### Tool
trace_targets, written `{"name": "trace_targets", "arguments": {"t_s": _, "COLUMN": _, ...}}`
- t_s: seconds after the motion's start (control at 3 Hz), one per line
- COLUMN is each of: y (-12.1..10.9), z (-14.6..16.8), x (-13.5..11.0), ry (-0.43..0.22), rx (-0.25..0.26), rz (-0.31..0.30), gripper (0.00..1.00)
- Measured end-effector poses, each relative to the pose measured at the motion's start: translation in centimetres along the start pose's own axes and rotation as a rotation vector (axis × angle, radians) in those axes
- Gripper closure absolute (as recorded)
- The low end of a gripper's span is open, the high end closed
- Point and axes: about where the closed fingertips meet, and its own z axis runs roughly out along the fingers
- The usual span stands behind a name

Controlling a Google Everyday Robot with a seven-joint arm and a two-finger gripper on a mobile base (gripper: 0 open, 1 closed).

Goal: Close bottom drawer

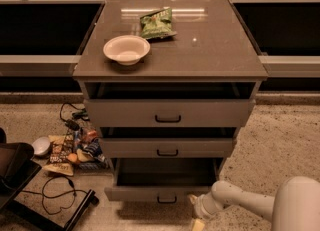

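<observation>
A grey-beige cabinet [210, 55] stands with all three drawers pulled out, each further than the one above; the bottom drawer [145, 193], the shortest-fronted of the three, juts out furthest at floor level, its dark inside open to view and its small black bar handle [166, 200] facing the camera; my gripper [196, 211] sits low at the lower right of the frame, just beside the right end of that drawer's front panel; whether it touches the panel I cannot tell, nor can I tell how far open it is or whether it has hold of anything; my pale arm [242, 201] reaches in from the bottom right corner, sloping leftwards to the gripper; above, the middle drawer [130, 148] is out a short way and the top drawer [210, 113], the tallest and widest, is out only slightly; on the cabinet's top a white bowl [126, 50] sits near the front left, with a green snack bag [156, 23] just behind it toward the middle; on the speckled floor [285, 135] to the cabinet's left lies a heap of snack packets [67, 151], and a black cable [56, 194] loops in front of it
</observation>
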Motion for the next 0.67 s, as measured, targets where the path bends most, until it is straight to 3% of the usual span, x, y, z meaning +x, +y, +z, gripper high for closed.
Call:
{"name": "trace_targets", "arguments": {"t_s": 0.33, "y": 0.01, "z": 0.02, "x": 0.0, "ry": 0.0, "rx": 0.0, "rz": 0.0, "gripper": 0.0}}
{"name": "trace_targets", "arguments": {"t_s": 0.67, "y": 0.25, "z": 0.29, "x": -0.04, "ry": -0.001, "rx": -0.006, "rz": 0.0, "gripper": 0.27}}
